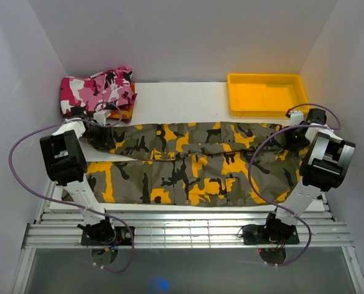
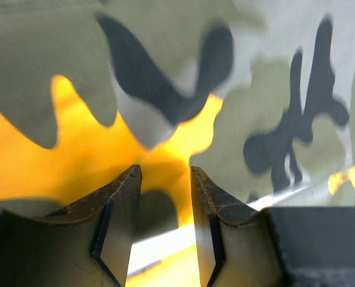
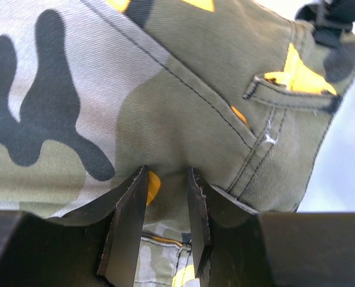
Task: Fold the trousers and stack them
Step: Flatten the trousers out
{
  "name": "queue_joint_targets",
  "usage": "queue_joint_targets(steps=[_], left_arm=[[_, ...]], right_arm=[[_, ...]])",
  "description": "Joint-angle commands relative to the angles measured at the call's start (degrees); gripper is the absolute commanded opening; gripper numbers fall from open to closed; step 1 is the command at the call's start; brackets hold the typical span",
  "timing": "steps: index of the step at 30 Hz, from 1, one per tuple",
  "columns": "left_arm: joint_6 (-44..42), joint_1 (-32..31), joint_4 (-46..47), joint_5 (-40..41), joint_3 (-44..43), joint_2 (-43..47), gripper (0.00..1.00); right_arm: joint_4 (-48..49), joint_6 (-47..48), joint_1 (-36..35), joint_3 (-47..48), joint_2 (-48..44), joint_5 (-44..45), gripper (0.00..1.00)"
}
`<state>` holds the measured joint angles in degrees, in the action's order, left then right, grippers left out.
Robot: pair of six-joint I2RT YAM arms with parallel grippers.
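I see the trousers [image 1: 188, 162] as matt woven twill cloth, finely ribbed, with raised dark stitching along the seams. The yellow tray [image 1: 265, 95] at far right looks like smooth, faintly glossy plastic. The right gripper [image 3: 167, 173] has matt black fingers [image 3: 126, 233] with scuffed, dusty edges.

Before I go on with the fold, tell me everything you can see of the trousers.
The trousers are woven-looking cloth in olive, yellow-orange and black camouflage, lying flat lengthwise across the white table, legs side by side, waist end with a belt loop at the right. The right hand is part open over cloth by that waistband; the left hand is on the far left end, grip unclear.
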<state>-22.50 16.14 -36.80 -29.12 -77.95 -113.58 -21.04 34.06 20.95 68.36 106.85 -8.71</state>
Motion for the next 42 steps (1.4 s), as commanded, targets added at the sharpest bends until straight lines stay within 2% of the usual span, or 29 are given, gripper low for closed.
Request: queue_joint_targets(steps=[1, 3, 5, 8, 11, 14, 16, 17, 19, 21, 24, 29, 36, 40, 42], left_arm=[[-1.8, -0.1, -8.5, -3.0, 4.1, 5.5, 0.49], [-1.4, -0.3, -9.3, -6.2, 3.4, 7.0, 0.53], [1.0, -0.2, -7.9, -6.0, 0.1, 8.9, 0.57], [4.7, 1.0, -7.5, -6.2, -8.1, 9.0, 0.62], [8.4, 4.2, -9.5, -5.2, -16.3, 7.8, 0.64], [9.9, 8.7, -12.0, -4.5, -20.4, 7.1, 0.66], [9.9, 11.1, -12.5, -3.8, -21.1, 7.1, 0.68], [9.5, 12.8, -13.3, -3.4, -21.5, 6.6, 0.73], [8.0, 14.3, -16.3, -2.9, -22.7, 4.8, 0.73], [7.2, 14.9, -16.6, -3.0, -20.2, 4.5, 0.74], [5.6, 14.9, -13.1, -4.5, -16.5, 5.2, 0.75], [-0.5, 15.8, -1.4, -10.4, -7.4, 6.4, 0.76], [-7.1, 17.8, -4.9, -16.4, -14.2, -5.6, 0.76], [-10.2, 17.8, -5.7, -22.3, -15.7, -9.2, 0.75], [-10.4, 17.8, -7.2, -23.8, -18.6, -10.6, 0.64]], right_arm=[[-1.5, 3.2, 4.5, -0.9, 0.4, 8.2, 0.38], [-2.2, 3.8, 5.2, -0.8, 0.4, 7.8, 0.38], [-2.4, 3.9, 5.4, -1.1, -0.1, 6.3, 0.38], [-4.1, 3.0, 5.3, -1.3, -0.7, 3.1, 0.39], [-5.3, 2.6, 4.9, -2.2, -2.2, 0.6, 0.4], [-5.8, 2.8, 4.5, -3.2, -3.6, -1.5, 0.41], [-6.1, 2.9, 4.0, -3.6, -4.6, -3.0, 0.43], [-6.6, 2.9, 3.9, -3.6, -5.1, -3.2, 0.44], [-7.0, 3.0, 3.5, -3.2, -5.3, -3.6, 0.44], [-7.4, 3.3, 3.3, -3.0, -5.8, -3.9, 0.45], [-7.6, 3.3, 3.2, -2.7, -6.2, -4.5, 0.46], [-8.4, 2.7, 3.0, -1.7, -5.7, -5.4, 0.46], [-9.3, 2.5, 3.0, -0.4, -4.9, -5.4, 0.47], [-9.6, 2.7, 3.0, 0.4, -4.3, -4.9, 0.47], [-9.7, 2.8, 3.0, 0.8, -3.9, -4.7, 0.47]])
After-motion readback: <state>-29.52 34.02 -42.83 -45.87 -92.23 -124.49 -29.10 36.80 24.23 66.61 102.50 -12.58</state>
